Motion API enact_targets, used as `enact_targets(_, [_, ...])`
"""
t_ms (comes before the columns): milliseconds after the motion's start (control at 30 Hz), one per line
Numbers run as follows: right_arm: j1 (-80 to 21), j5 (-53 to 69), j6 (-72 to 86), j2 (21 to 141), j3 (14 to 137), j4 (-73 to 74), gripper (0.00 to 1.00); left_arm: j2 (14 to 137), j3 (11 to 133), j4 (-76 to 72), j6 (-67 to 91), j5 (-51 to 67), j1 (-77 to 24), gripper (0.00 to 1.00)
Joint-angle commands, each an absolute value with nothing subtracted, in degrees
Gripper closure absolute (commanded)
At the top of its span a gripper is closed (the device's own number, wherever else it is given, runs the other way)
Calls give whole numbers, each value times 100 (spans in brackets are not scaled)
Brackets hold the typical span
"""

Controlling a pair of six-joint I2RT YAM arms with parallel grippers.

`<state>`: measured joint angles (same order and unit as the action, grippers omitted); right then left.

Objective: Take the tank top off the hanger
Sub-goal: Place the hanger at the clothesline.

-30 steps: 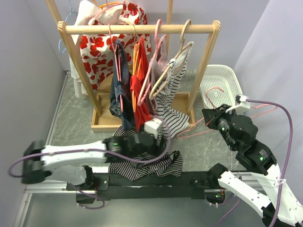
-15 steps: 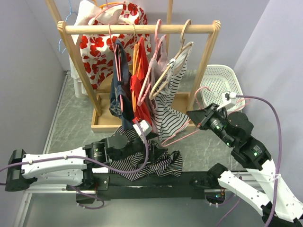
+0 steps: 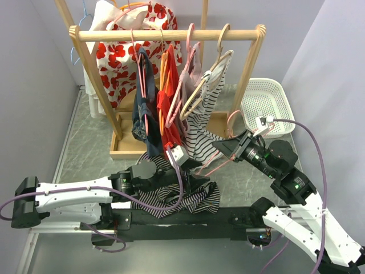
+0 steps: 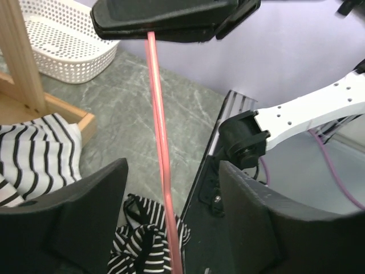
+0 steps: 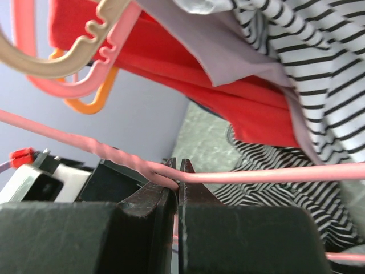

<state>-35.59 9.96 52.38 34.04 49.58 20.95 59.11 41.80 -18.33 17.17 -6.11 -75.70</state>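
A black-and-white striped tank top (image 3: pixel 177 197) lies crumpled on the table by the front edge, also seen low in the left wrist view (image 4: pixel 142 242). A thin pink hanger (image 3: pixel 215 164) slants above it. My right gripper (image 3: pixel 219 147) is shut on the hanger's wire (image 5: pixel 245 174). My left gripper (image 4: pixel 174 222) is open, and the pink wire (image 4: pixel 159 142) runs between its fingers (image 4: pixel 85 217) without touching them. Whether the hanger is still caught in the tank top is hidden by the left gripper (image 3: pixel 194 174).
A wooden rack (image 3: pixel 171 35) holds several garments on hangers, including a red one (image 5: pixel 171 68) and a striped shirt (image 5: pixel 319 57) close to the right gripper. A white basket (image 3: pixel 265 103) stands at the back right. The rack's base (image 3: pixel 122 151) lies behind the left arm.
My right gripper has carried the pink hanger left, away from the basket toward the rack. The left gripper has shifted under it, and its jaws now straddle the wire, slightly narrower.
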Motion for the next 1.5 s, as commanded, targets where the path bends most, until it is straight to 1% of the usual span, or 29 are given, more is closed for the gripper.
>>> enact_targets(0, [-3533,1301,5590,3261,4860,1151,100,5854,4254,-2356,1758,-404,-7603,34])
enact_targets(33, [-3542,1327,5590,3287,4886,1143,100,5854,4254,-2338,1784,-430,-7603,37])
enact_targets(67, [-3533,1371,5607,3296,4887,1143,100,5845,4254,-2320,1793,-431,-7603,43])
enact_targets(100, [-3533,1397,5616,3313,4878,1125,100,5845,4254,-2312,1793,-422,-7603,47])
enact_targets(133, [-3533,1424,5616,3313,4843,1021,100,5853,4237,-2320,1819,-431,-7603,56])
enact_targets(200, [-3533,1529,5704,3305,4782,897,100,5862,4228,-2364,1854,-396,-7603,61])
enact_targets(233, [-3533,1555,5730,3296,4729,783,100,5897,4236,-2356,1854,-369,-7603,67])
enact_targets(300, [-3533,1626,5801,3296,4693,712,100,5932,4280,-2294,1872,-369,-7594,74])
enact_targets(333, [-3525,1626,5801,3287,4693,721,100,5933,4298,-2277,1881,-387,-7602,81])
enact_targets(400, [-3533,1678,5810,3296,4685,712,100,5933,4306,-2233,1907,-439,-7611,92])
enact_targets(433, [-3533,1687,5775,3296,4702,747,100,5941,4333,-2172,1916,-457,-7603,99])
enact_targets(667, [-3533,1678,5432,3164,4790,958,100,5968,4711,-1477,1810,-299,-7611,99])
enact_targets(700, [-3533,1740,5362,3164,4807,967,87,5942,4702,-1477,1819,-264,-7603,99])
enact_targets(767, [-3533,1776,5046,3173,4921,1133,65,5828,4763,-1372,1810,-167,-7603,99])
enact_targets(833, [-3533,1653,4809,3155,5106,1500,56,5722,4860,-1170,1811,-228,-7611,99])
enact_targets(900, [-3533,1346,4659,3085,5281,1765,44,5643,4966,-897,1811,-263,-7603,99])
enact_targets(967, [-3533,1065,4465,3006,5396,2108,41,5502,5001,-783,1802,-299,-7611,99])
enact_targets(1000, [-3533,994,4404,2962,5510,2188,37,5398,4992,-713,1793,-325,-7611,99])
enact_targets(1033, [-3533,984,4238,2918,5572,2336,37,5353,5010,-660,1793,-351,-7611,99])
enact_targets(1100, [-3533,1308,3939,2883,5886,2478,32,5222,5080,-441,1758,-465,-7603,99])
enact_targets(1167, [-3533,1310,3438,2874,6247,2995,32,5116,5167,-300,1723,-527,-7603,99])
enact_targets(1233, [-3533,724,3183,2621,6573,3365,31,4931,5256,-97,1653,-527,-7603,99])
enact_targets(1267, [-3533,451,3164,2489,6609,3427,29,4861,5291,-79,1583,-493,-7611,99])
enact_targets(1333, [-3533,-217,3138,2068,6557,3393,26,4563,5291,-88,1512,-475,-7611,99])
enact_targets(1467, [-3533,-1027,3234,1513,6355,3235,26,4070,5501,-9,1380,-510,-7611,99])
